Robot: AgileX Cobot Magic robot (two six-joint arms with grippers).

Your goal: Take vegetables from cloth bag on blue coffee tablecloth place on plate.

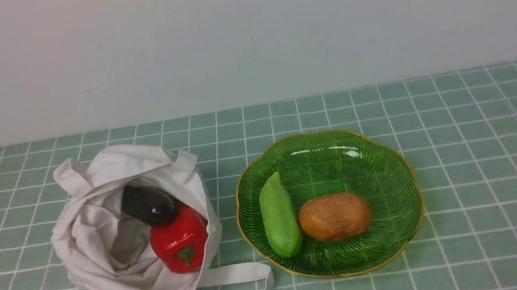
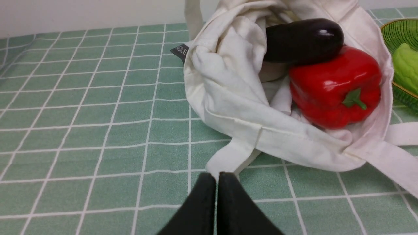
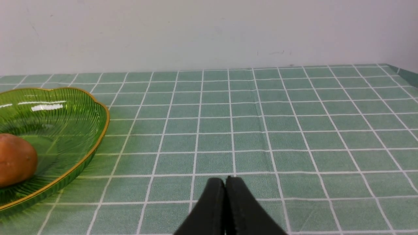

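Bag [image 1: 97,243] holds eggplant [image 1: 147,205] and pepper [image 1: 180,240]; plate [image 1: 375,163] holds cucumber [image 1: 279,216], potato [image 1: 335,217]. My left fingers [image 2: 217,189] and right fingers [image 3: 225,192] are pressed together, empty, visible in wrist views only.

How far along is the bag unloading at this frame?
Done: the green cucumber and a brown potato lie on the plate. In hand: nothing; left gripper and right gripper are shut and empty. Left: the red bell pepper and eggplant, both in the cloth bag.
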